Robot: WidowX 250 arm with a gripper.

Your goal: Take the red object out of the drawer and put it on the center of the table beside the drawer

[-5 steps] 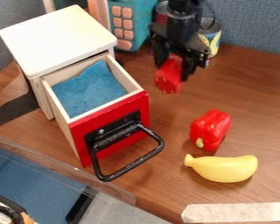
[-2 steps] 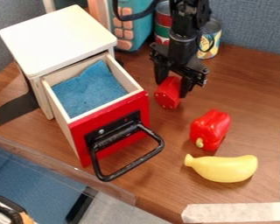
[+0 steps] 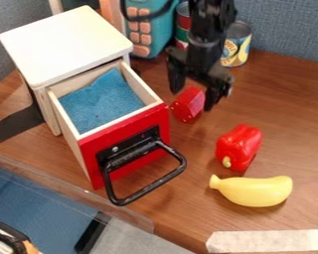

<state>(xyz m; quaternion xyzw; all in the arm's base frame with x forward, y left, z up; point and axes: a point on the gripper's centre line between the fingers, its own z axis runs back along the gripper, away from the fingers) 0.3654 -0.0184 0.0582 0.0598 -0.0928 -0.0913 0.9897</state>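
Red object sits just right of the drawer, between the spread fingers of the open gripper, low by their tips. Biggest is the wooden table; at left stands the white-topped cabinet, its drawer pulled out, blue lining inside. That drawer hems the red object in on the left, its black handle jutting nearer. A blue toy stands far left of the gripper, a can far right. Near right lie a yellow banana and, closer to the object, a red pepper
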